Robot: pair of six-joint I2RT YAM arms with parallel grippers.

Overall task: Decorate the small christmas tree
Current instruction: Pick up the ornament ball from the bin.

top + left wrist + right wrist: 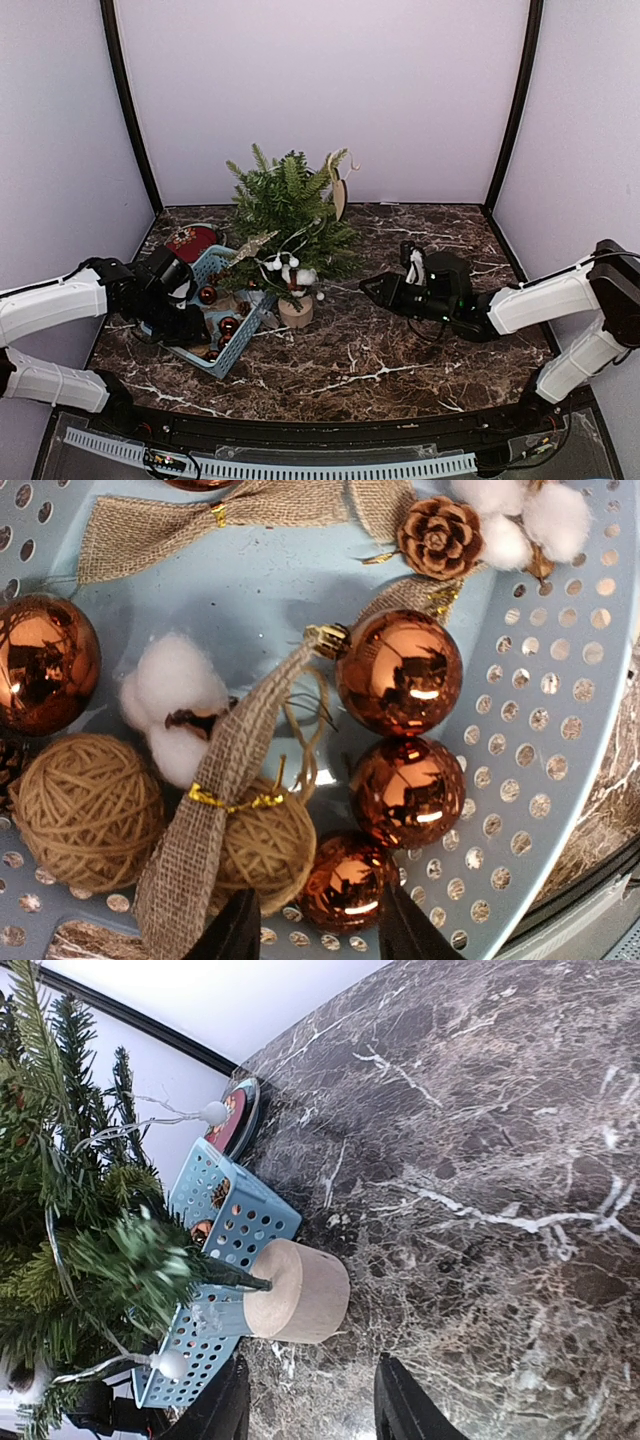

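Top wide overhead; wrists close; basket [243,345] shared.

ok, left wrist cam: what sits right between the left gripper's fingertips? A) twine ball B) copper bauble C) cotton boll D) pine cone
B: the lowest copper bauble lies in the blue basket, framed by the two fingers of the left gripper. The nearest twine ball sits off to its left.

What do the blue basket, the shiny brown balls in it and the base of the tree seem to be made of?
Basket: likely moulded plastic, smooth, with even rows of round holes. Shiny balls: glossy copper-coloured shell with mirror reflections; plastic or glass, cannot tell. Tree base: pale, matte cylinder, probably bare wood.
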